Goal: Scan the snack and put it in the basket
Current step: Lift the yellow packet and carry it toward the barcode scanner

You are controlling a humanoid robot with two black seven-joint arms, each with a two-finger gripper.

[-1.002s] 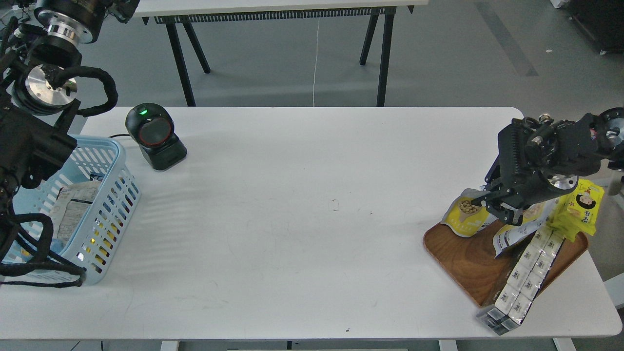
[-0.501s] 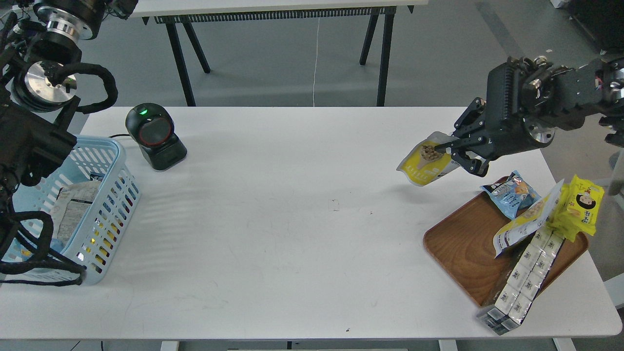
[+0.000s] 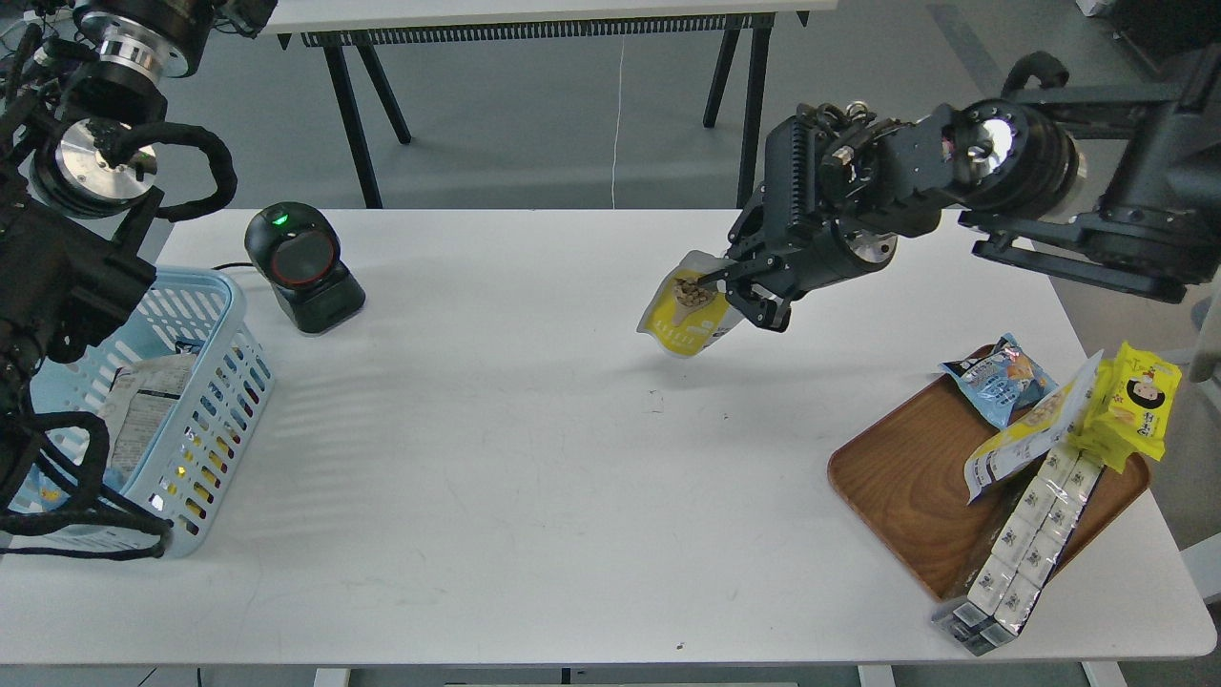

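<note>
My right gripper (image 3: 733,290) is shut on the snack (image 3: 685,317), a yellow-and-white pouch picturing beige nuggets, and holds it by its top edge in the air above the middle of the white table. The black barcode scanner (image 3: 298,263) with a green light stands at the back left. The light blue basket (image 3: 217,382) sits at the left edge with packets inside. My left arm (image 3: 57,286) hangs over the basket; its gripper is out of view.
A brown wooden tray (image 3: 906,496) at the right holds a blue snack packet (image 3: 1000,378), another yellow-and-white pouch (image 3: 1021,441), a bright yellow pack with a cartoon face (image 3: 1135,403) and a row of white boxes (image 3: 1025,534). A second table (image 3: 534,19) stands behind.
My right gripper lifted the snack off the tray and carried it left and up, from the right edge toward the table's middle. The left arm has barely moved.
</note>
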